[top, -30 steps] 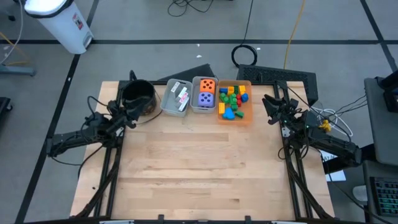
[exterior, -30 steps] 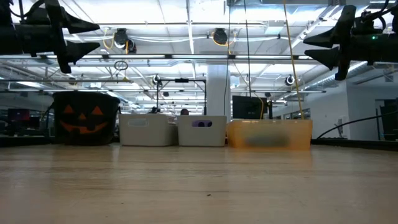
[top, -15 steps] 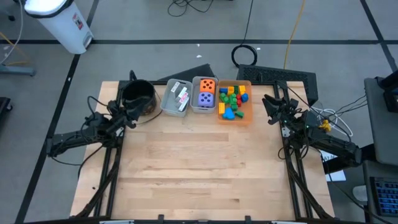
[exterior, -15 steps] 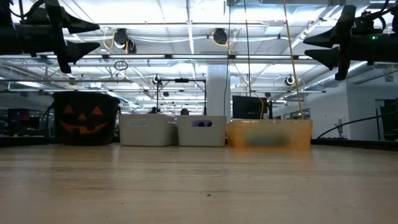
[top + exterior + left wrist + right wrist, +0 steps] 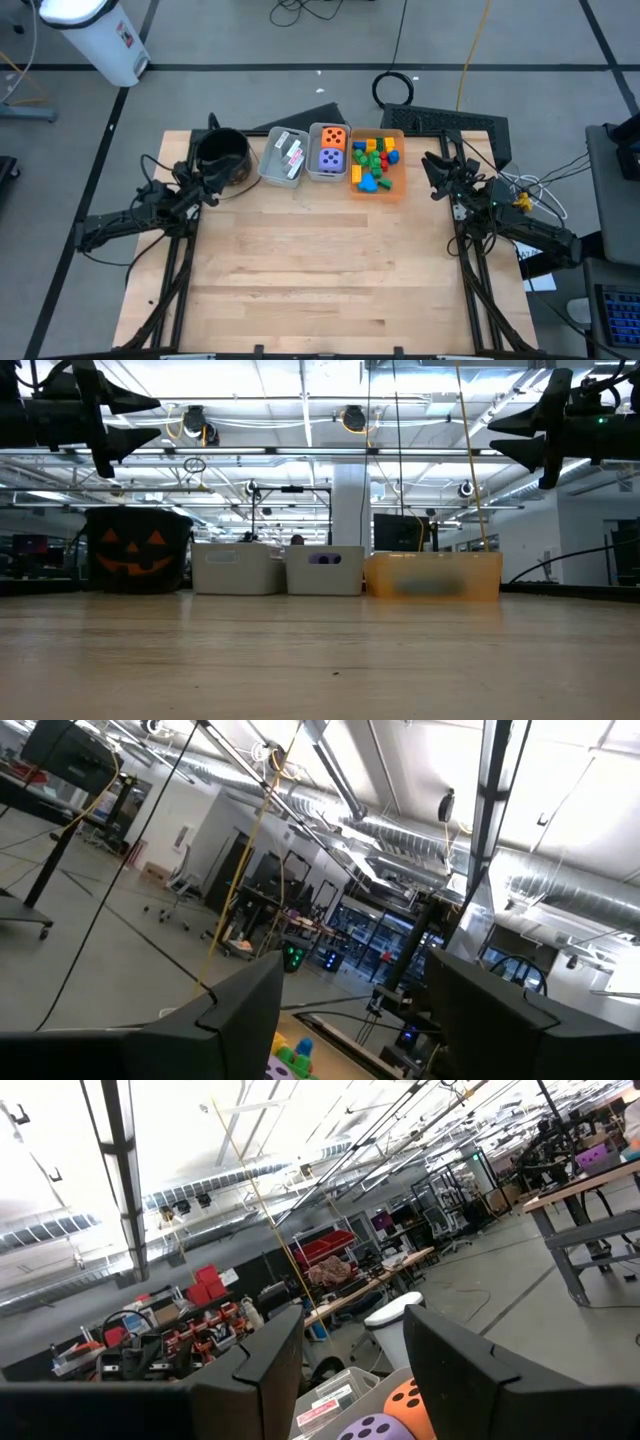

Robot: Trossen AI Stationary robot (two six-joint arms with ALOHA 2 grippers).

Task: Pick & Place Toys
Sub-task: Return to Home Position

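Note:
The toys lie in three bins along the table's far edge. White and red cards fill a grey bin (image 5: 283, 158). An orange die (image 5: 334, 136) and a purple die (image 5: 332, 158) sit in the second grey bin. Small coloured blocks (image 5: 374, 163) are in the orange bin (image 5: 396, 186). My left gripper (image 5: 208, 190) hovers open above the table's left edge, beside the black pot (image 5: 222, 156). My right gripper (image 5: 432, 174) hovers open above the right edge, next to the orange bin. Both are raised well above the table in the low view, and nothing is between their fingers.
The black pot bears an orange pumpkin face (image 5: 135, 552) in the low view. The bare wooden tabletop (image 5: 320, 270) stretches from the bins to the near edge. A black mat (image 5: 455, 122) and a coiled cable (image 5: 394, 88) lie on the floor beyond the far edge.

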